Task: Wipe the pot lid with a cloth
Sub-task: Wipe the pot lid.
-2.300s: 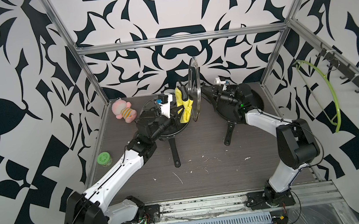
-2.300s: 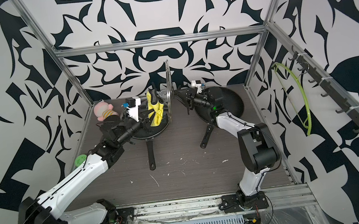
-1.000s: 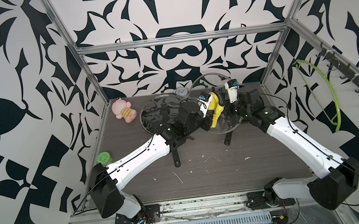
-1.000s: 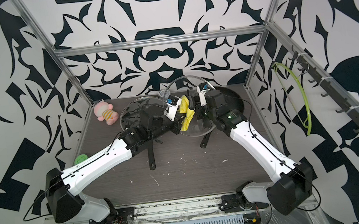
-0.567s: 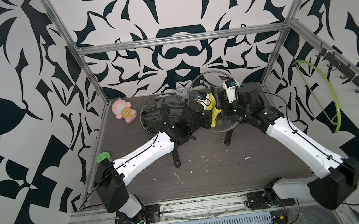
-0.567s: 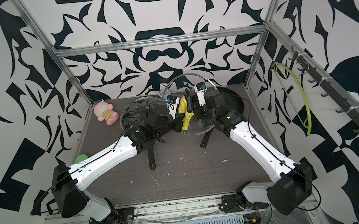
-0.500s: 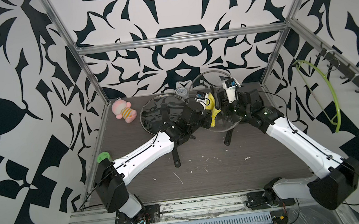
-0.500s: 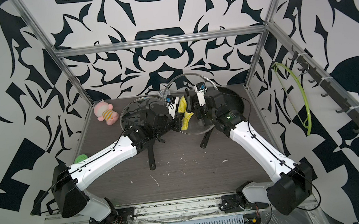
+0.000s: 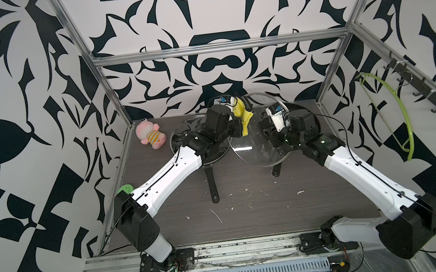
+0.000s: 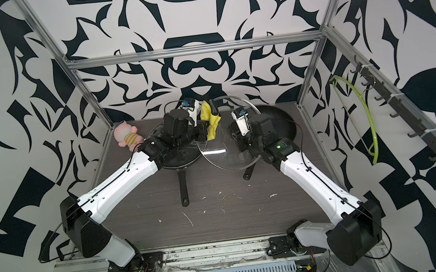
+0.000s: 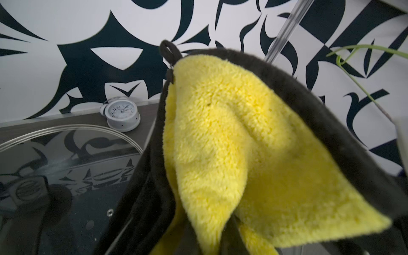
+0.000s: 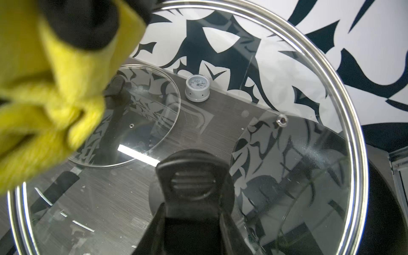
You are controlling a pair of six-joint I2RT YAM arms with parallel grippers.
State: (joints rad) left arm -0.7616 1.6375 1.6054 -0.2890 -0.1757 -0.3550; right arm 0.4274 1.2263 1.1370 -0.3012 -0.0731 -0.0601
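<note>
The right tool (image 12: 192,212) clamps the black knob (image 12: 192,181) of the round steel-rimmed glass pot lid (image 9: 252,152), holding it tilted above the desk (image 9: 247,211). The left tool (image 9: 241,111) pinches the fluffy yellow microfibre cloth (image 11: 231,143) at the lid's far rim; whether they touch is unclear. Wiping seems underway. The next move calls for sweeping the cloth across the glass.

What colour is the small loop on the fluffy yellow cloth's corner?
Black; the left wrist view shows the loop best.

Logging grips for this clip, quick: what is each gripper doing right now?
Left gripper: closed, holding the cloth.
Right gripper: closed on the knob of the pot lid, holding it.
</note>
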